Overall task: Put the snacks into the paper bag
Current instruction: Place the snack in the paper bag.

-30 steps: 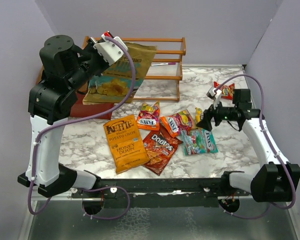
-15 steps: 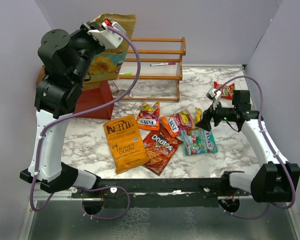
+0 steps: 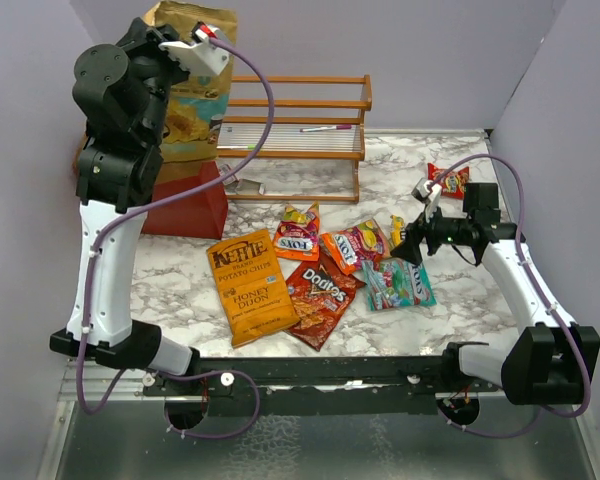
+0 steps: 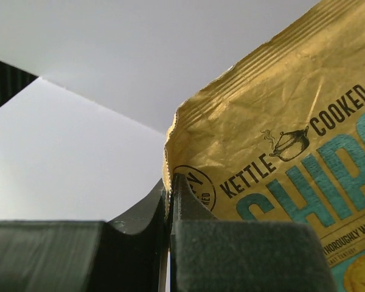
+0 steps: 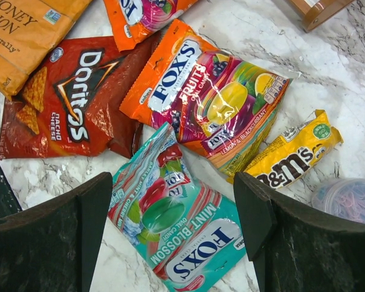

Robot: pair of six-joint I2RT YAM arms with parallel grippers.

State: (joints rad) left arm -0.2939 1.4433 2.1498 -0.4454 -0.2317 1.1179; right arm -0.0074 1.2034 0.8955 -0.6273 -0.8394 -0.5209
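My left gripper (image 3: 198,42) is raised high at the back left, shut on the top edge of the tan-teal chip bag (image 3: 192,95). The bag hangs upright above the red paper bag (image 3: 195,207), which the arm partly hides. In the left wrist view the jaws (image 4: 169,185) pinch the bag's crimped corner (image 4: 280,121). My right gripper (image 3: 412,250) is open and empty, hovering over the teal Fox's pack (image 5: 182,225). The orange Kettle bag (image 3: 248,285), Doritos bag (image 3: 320,297), Fox's fruits pack (image 5: 207,97) and yellow M&M's pack (image 5: 292,155) lie on the table.
A wooden slatted rack (image 3: 310,130) with a pen on it stands at the back, right of the paper bag. A small orange Fox's pack (image 3: 298,232) and a red pack (image 3: 450,180) lie apart. A translucent cup (image 5: 347,198) sits by the M&M's.
My left arm has swung the tan-teal chip bag up and to the left, from tilted over the rack to upright above the red paper bag. The right arm has barely moved.
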